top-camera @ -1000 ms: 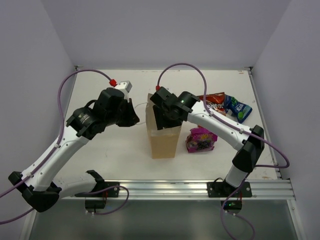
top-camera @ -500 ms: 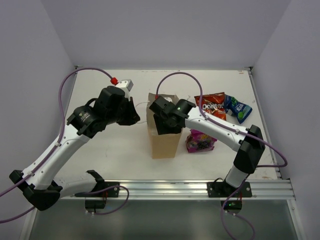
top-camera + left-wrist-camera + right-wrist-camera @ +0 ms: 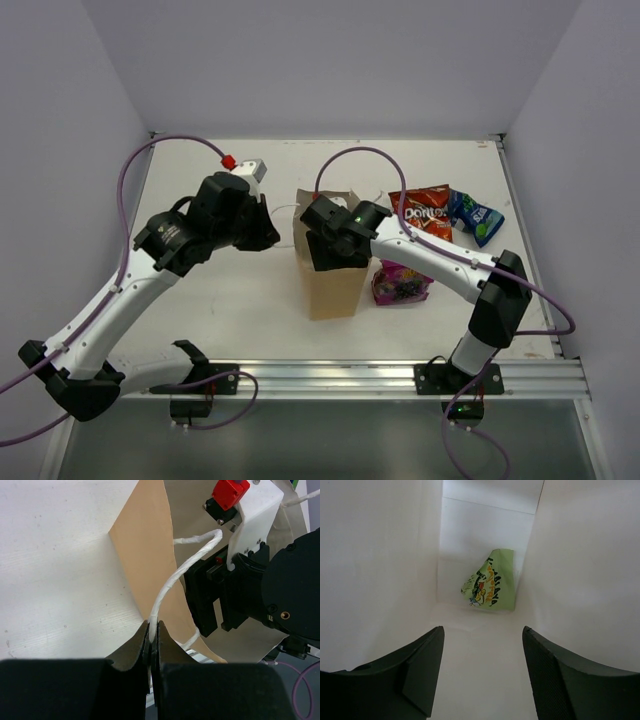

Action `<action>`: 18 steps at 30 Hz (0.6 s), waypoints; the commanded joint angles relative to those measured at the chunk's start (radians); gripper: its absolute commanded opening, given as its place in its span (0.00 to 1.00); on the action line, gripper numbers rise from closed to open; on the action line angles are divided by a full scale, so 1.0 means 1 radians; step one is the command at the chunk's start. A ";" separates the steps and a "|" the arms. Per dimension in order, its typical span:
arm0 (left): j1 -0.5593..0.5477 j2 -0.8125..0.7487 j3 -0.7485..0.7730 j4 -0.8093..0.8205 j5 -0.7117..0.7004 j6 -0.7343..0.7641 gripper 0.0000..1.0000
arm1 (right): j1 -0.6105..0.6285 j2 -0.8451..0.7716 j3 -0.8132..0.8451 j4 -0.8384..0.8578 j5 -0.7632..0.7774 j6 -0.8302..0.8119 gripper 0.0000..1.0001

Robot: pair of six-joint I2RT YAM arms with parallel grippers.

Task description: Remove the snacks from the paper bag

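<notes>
We take this for a robotics lab cell: plain pale lilac walls [image 3: 330,70] beyond the left claw [image 3: 266,238], a white tabletop [image 3: 235,310] under it, a silver aluminium rail [image 3: 340,376] by the arm bases

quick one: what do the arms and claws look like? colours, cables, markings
The left arm and right arm have white links, black joints and bases. A purple cable loops off each wrist; the left one meets a red plug beside a white mount. A green light shows on the right wrist. The left claw and right claw have black, wedge-shaped fingers.
</notes>
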State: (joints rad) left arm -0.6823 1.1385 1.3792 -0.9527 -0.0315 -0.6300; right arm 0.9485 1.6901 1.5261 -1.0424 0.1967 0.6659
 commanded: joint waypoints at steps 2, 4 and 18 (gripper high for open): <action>-0.003 -0.029 0.021 -0.009 0.005 0.030 0.00 | 0.004 -0.030 0.006 -0.008 0.056 0.014 0.69; -0.002 -0.034 0.015 -0.011 0.005 0.029 0.00 | 0.004 -0.026 0.012 -0.010 0.070 0.012 0.70; -0.003 -0.056 -0.023 -0.009 0.024 0.012 0.00 | -0.030 0.026 -0.009 0.073 0.067 -0.055 0.81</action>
State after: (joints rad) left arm -0.6823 1.1065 1.3750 -0.9607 -0.0204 -0.6258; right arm 0.9390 1.7016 1.5253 -1.0153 0.2447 0.6399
